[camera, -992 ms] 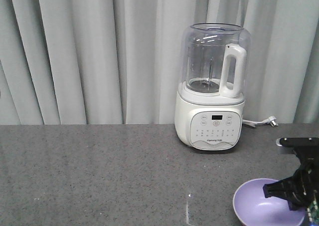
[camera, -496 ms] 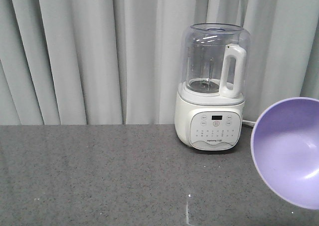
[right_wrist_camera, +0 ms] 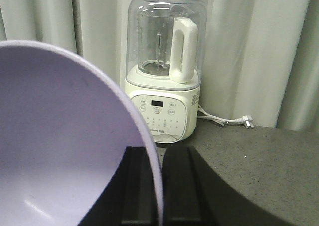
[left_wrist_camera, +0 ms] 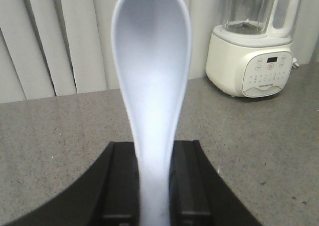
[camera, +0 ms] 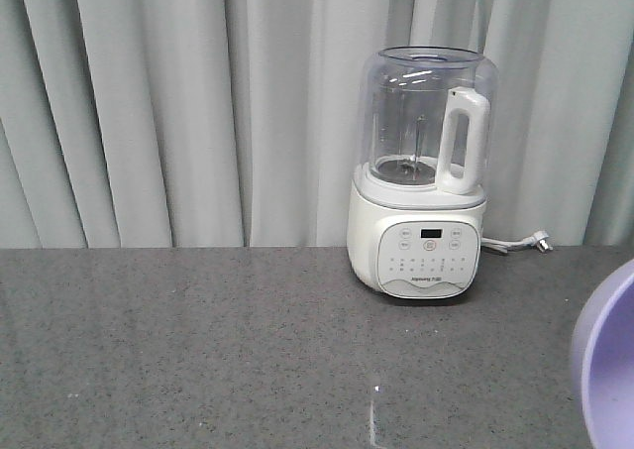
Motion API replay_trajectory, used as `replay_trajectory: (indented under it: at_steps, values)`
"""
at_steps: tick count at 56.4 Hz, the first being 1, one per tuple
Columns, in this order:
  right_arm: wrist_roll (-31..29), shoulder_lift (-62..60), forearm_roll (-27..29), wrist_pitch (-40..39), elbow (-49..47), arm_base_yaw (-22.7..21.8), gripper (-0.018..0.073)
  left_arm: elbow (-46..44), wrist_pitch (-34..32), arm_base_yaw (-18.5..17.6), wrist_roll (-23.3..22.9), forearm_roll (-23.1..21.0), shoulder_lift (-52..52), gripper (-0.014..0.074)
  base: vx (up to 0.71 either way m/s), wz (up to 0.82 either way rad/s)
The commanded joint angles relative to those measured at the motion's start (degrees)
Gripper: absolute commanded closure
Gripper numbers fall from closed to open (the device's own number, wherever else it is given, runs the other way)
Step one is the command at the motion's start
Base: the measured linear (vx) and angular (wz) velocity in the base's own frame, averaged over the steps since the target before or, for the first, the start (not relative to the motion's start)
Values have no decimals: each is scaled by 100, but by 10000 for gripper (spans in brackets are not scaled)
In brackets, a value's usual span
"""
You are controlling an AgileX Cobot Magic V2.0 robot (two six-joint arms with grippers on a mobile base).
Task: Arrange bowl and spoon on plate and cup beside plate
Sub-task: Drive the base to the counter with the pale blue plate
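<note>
My left gripper (left_wrist_camera: 155, 178) is shut on the handle of the pale blue-white spoon (left_wrist_camera: 153, 76), whose scoop points up and away toward the curtain. My right gripper (right_wrist_camera: 160, 186) is shut on the rim of the lavender bowl (right_wrist_camera: 65, 146), one finger inside the wall and one outside. The bowl is lifted off the counter and tilted on edge. In the front view only a slice of the bowl (camera: 606, 375) shows at the right edge. The plate and the cup are out of view.
A white blender (camera: 424, 176) with a clear jug stands at the back right of the grey speckled counter (camera: 198, 350), its power cord (camera: 520, 243) trailing right. Grey curtains hang behind the counter.
The bowl went from low at the bottom right, up and tilted large into the front view, then slid right until only its edge shows. The right arm has left the front view.
</note>
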Motion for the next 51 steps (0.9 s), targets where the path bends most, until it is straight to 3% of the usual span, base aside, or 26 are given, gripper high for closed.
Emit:
replay_trajectory:
  at_steps: [1, 51]
  values:
    - [-51, 53, 67, -483, -135, -14, 568, -120, -638, -18, -31, -101, -7, 599, 0, 0]
    - [-51, 53, 73, -462, -135, -14, 568, -120, -593, -18, -31, -79, -7, 599, -1, -3]
